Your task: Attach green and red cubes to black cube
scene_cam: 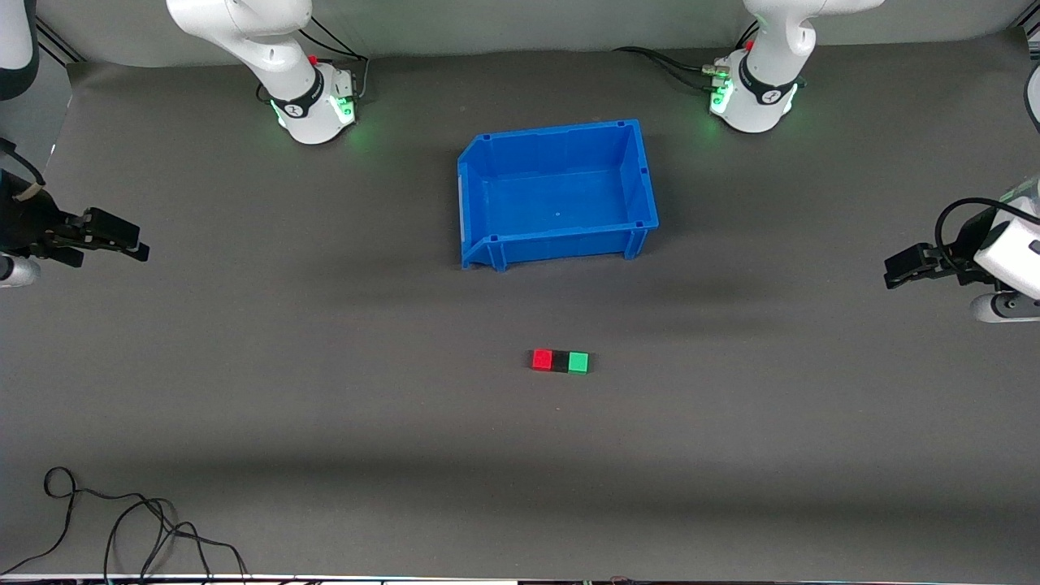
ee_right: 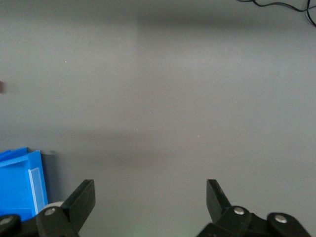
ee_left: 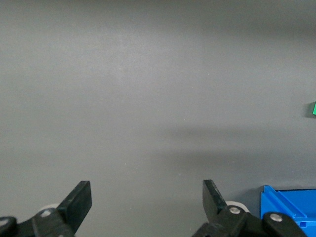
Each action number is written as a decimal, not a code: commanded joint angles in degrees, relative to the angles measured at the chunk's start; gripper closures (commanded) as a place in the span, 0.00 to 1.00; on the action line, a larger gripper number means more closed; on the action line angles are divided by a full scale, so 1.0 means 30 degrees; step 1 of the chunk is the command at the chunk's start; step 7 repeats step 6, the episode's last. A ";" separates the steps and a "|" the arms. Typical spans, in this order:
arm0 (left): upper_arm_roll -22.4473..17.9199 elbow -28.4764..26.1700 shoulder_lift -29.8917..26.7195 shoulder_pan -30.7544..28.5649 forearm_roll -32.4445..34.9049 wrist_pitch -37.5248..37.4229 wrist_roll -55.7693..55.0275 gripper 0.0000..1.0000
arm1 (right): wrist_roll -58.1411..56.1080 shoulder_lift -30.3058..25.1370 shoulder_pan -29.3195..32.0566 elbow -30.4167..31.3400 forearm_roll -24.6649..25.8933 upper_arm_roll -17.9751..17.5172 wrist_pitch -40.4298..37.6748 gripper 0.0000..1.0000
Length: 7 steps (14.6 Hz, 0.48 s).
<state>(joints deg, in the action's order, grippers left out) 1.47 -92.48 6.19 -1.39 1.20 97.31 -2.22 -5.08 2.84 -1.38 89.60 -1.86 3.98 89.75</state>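
The red cube (scene_cam: 542, 359), the black cube (scene_cam: 560, 361) and the green cube (scene_cam: 578, 362) lie in one touching row on the grey mat, black in the middle, nearer to the front camera than the blue bin. My left gripper (scene_cam: 891, 272) is open and empty over the mat at the left arm's end of the table. My right gripper (scene_cam: 140, 244) is open and empty at the right arm's end. In the left wrist view my left gripper (ee_left: 147, 190) is over bare mat, and the green cube (ee_left: 313, 108) shows at the frame edge. In the right wrist view my right gripper (ee_right: 150, 190) is over bare mat.
An empty blue bin (scene_cam: 479, 191) stands in the middle of the table between the cubes and the arm bases; a corner shows in the left wrist view (ee_left: 289, 205) and in the right wrist view (ee_right: 19, 180). A black cable (scene_cam: 122, 520) lies near the front edge.
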 commanded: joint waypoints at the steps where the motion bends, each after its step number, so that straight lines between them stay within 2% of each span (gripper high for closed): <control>1: 0.0095 0.0357 0.0222 -0.0093 -0.0136 -0.0123 0.0065 0.00 | -0.0503 -0.0068 -0.0126 0.0074 0.0852 -0.0095 -0.0152 0.00; 7: 0.0095 0.0357 0.0134 -0.0093 -0.0136 -0.0153 0.0035 0.00 | -0.0503 -0.0068 -0.0126 0.0074 0.0853 -0.0095 -0.0152 0.00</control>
